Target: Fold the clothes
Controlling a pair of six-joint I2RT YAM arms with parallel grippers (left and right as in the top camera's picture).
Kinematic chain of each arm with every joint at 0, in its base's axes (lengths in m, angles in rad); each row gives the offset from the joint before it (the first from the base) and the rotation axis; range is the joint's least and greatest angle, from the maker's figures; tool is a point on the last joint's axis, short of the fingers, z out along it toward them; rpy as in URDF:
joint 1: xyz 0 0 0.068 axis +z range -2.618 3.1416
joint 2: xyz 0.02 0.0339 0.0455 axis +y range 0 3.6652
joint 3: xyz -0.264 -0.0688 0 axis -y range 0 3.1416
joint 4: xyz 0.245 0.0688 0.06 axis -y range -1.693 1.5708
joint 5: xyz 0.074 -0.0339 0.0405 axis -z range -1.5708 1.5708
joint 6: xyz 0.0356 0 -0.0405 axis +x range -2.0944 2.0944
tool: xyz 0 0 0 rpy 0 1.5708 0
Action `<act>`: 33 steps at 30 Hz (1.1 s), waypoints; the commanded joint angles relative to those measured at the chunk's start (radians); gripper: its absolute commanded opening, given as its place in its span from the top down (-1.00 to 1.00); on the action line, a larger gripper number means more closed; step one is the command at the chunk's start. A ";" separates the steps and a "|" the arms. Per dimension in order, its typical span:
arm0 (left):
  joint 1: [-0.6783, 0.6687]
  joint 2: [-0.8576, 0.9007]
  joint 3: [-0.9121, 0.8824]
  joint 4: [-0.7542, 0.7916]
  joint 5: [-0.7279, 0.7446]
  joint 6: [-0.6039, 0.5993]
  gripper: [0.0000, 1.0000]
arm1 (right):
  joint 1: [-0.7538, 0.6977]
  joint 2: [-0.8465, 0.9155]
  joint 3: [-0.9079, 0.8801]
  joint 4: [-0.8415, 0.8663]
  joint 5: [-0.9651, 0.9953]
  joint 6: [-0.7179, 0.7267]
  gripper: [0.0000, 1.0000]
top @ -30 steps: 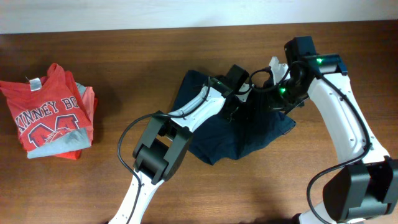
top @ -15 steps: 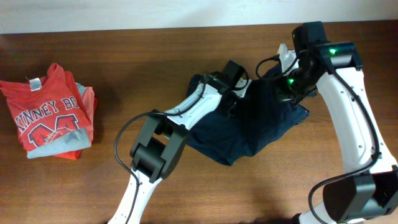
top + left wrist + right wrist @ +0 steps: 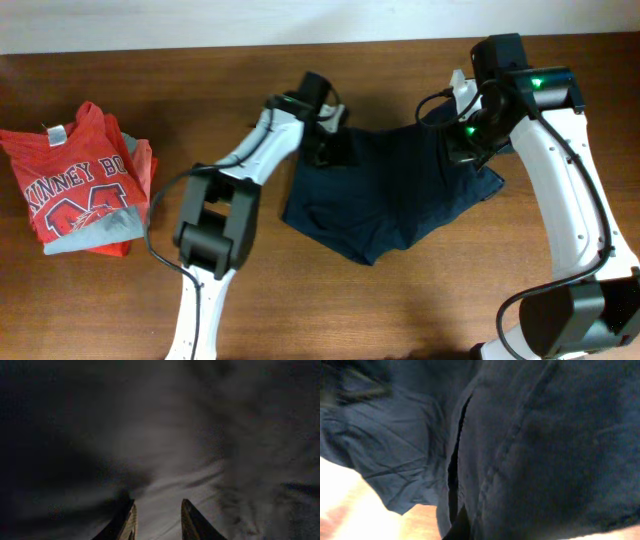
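Dark navy fabric shorts (image 3: 385,195) spread on brown wooden table (image 3: 120,300); left gripper (image 3: 325,140) fingers parted at shorts' upper-left corner, grip unclear; right gripper (image 3: 462,140) clamped on upper-right edge

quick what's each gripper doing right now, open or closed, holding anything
left gripper: at the upper left edge of the navy shorts, jaws slightly apart, grip cannot be told.
right gripper: closed on the shorts' upper right edge.

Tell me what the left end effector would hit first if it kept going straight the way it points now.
Most likely the navy shorts. In the wrist view the left end effector has slightly parted fingers aimed at dark cloth that fills the frame. Overhead it sits at the shorts' upper left corner. The remaining gap is unclear.
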 commanded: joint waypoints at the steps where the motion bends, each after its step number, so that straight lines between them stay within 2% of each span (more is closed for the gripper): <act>1: 0.059 -0.049 0.012 -0.076 -0.034 0.030 0.42 | 0.008 -0.037 0.035 0.000 0.063 -0.010 0.92; 5: 0.092 -0.049 0.012 -0.161 -0.132 0.030 0.42 | 0.034 -0.037 0.038 0.003 0.049 -0.011 0.92; 13: 0.080 -0.048 0.002 -0.177 -0.298 0.031 0.43 | 0.177 -0.036 0.038 0.046 0.049 0.021 0.92; 24: 0.048 -0.048 -0.060 -0.181 -0.303 0.039 0.45 | 0.371 0.058 0.037 0.154 0.014 0.128 0.92; 33: 0.057 -0.094 -0.065 -0.234 -0.330 0.122 0.43 | 0.407 0.127 0.037 0.243 0.015 0.187 0.92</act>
